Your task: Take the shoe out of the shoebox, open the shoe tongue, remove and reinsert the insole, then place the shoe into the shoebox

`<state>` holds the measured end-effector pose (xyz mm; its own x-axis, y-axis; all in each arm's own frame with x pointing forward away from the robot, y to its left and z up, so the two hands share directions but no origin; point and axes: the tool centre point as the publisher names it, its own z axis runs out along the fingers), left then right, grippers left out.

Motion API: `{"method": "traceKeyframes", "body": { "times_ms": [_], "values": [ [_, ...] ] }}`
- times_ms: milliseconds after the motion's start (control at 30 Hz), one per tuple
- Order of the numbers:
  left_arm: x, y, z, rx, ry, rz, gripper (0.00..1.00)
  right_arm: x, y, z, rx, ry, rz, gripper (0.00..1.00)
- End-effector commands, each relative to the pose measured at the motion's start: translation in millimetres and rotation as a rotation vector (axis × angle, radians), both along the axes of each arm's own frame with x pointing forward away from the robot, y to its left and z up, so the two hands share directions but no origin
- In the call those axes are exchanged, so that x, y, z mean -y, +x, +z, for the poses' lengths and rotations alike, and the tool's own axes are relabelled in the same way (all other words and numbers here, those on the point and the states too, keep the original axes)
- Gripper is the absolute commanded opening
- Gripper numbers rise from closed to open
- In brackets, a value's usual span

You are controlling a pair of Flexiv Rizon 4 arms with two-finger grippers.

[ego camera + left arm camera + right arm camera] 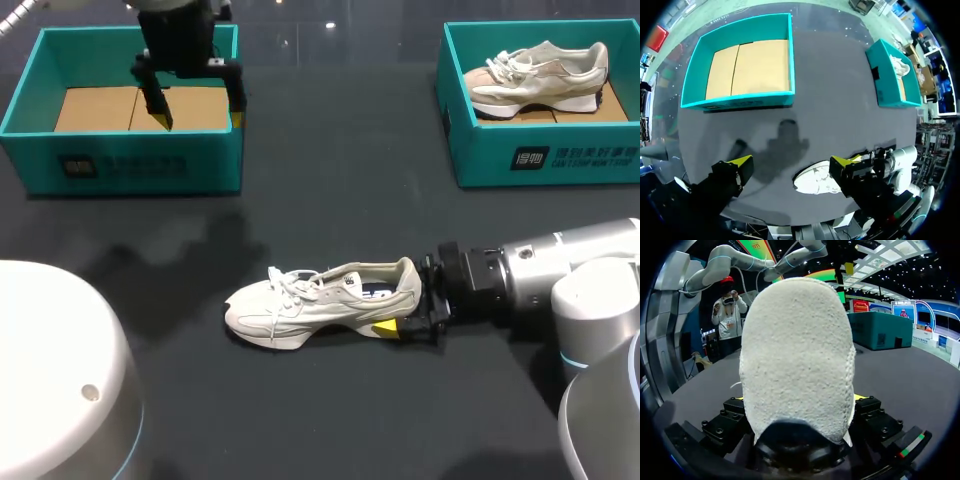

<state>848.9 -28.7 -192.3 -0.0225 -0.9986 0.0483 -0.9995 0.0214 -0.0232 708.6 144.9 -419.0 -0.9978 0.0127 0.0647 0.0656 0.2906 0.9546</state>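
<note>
Status: the shoe (315, 305) is out of its box and sits sole-down on the table (330, 180), toe pointing away from the right gripper (415, 305). That gripper is clamped on the heel, one finger on each side. In the right wrist view the heel fills the gap between the fingers.

The left gripper (198, 108) is spread wide with nothing in it. It hangs above the table in front of the empty shoebox (120, 165), and the bare table top shows under it. It's well apart from the shoe.

The other shoebox (540, 160), off beyond the right arm, holds a second shoe (540, 75). That one looks untouched.

My read on progress: step one (shoe out) is done. I can't tell about the tongue. The laces look tied and the collar is open, with something dark showing inside that may be the insole in place. So I'd count the tongue, insole out, insole in and re-boxing as all left to do. The left arm probably has to come across to work the tongue while the right pins the heel.
</note>
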Motion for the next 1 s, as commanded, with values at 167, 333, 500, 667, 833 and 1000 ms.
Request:
{"method": "traceKeyframes", "body": {
  "times_ms": [167,333,500,667,833,1000],
  "values": [
    [51,-20.0,-20,-0.014,0.022,0.019,1.00,-2,-2.0,-3,0.000,-0.002,-0.002,0.00],
    [80,-38.3,-27,-0.041,0.038,0.010,1.00,-2,-2.0,-3,0.000,-0.002,-0.002,0.00],
    [104,-58.0,-29,-0.054,0.053,0.047,1.00,-2,-2.0,-3,0.000,-0.002,-0.002,0.00],
    [110,-63.1,-27,-0.028,0.064,0.056,1.00,-2,-2.0,-3,0.000,-0.002,-0.002,0.00],
    [110,-63.1,-27,-0.028,0.064,0.056,1.00,-2,-2.0,-3,0.000,-0.002,-0.002,0.00],
    [110,-63.1,-27,-0.028,0.064,0.056,1.00,-2,-2.0,-3,0.000,-0.002,-0.002,0.00]
  ]
}}
